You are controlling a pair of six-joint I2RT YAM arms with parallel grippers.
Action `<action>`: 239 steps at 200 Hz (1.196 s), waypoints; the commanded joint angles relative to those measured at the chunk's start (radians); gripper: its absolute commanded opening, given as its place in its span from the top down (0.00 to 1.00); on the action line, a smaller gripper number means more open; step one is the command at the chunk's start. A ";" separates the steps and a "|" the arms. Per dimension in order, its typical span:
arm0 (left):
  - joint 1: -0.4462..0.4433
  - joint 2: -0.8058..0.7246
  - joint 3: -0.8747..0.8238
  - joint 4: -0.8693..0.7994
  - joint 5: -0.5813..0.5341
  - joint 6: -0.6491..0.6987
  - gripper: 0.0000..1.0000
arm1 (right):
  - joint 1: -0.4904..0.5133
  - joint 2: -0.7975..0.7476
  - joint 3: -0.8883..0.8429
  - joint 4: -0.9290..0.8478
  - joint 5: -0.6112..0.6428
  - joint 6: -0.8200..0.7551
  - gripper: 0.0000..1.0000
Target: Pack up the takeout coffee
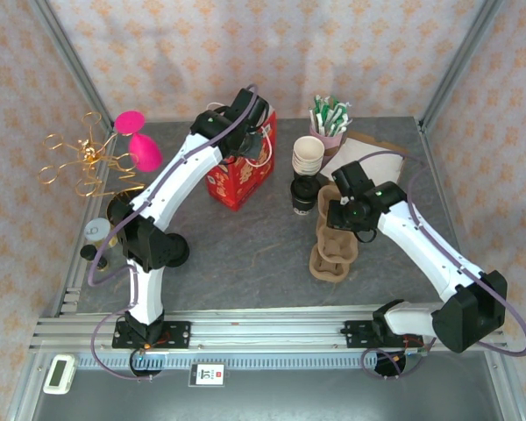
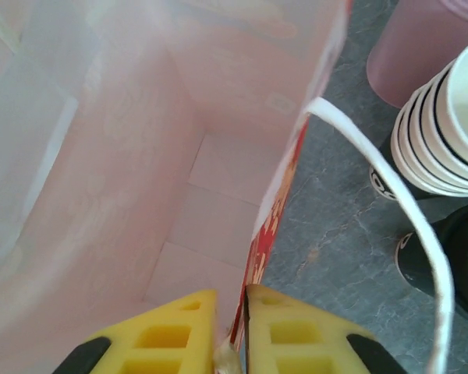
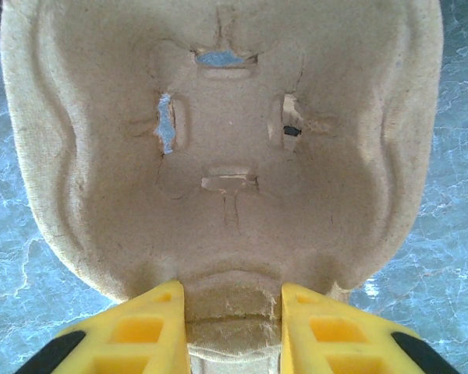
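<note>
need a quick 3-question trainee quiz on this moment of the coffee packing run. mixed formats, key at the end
1. True or false: the left gripper is pinching the wall of the red bag.
2. What does the right gripper grip?
A) a single paper cup
B) the pulp cup carrier
C) a black lid
3. Short answer: is the stack of white paper cups in the bag, in the carrier, or on the table?

Key
1. True: its fingers sit either side of the bag's wall.
2. B: the fingers clamp the carrier's narrow middle.
3. On the table.
</note>
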 commanded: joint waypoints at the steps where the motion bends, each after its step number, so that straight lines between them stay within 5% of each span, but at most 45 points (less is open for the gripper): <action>1: -0.001 -0.012 0.034 -0.064 0.040 -0.057 0.89 | -0.010 -0.013 0.004 0.012 0.015 -0.019 0.72; 37: -0.055 -0.081 -0.012 -0.106 -0.022 -0.213 0.97 | -0.014 -0.022 0.002 0.020 -0.001 -0.017 0.72; 124: -0.303 -0.253 -0.216 -0.091 -0.204 -0.615 0.97 | -0.014 -0.046 -0.034 0.037 0.017 -0.037 0.72; 216: -0.440 -0.194 -0.181 -0.301 -0.360 -0.771 0.97 | -0.016 -0.048 -0.086 0.066 -0.010 -0.037 0.73; 239: -0.441 -0.186 -0.191 -0.251 -0.297 -0.754 0.96 | -0.018 -0.047 -0.092 0.069 -0.011 -0.033 0.73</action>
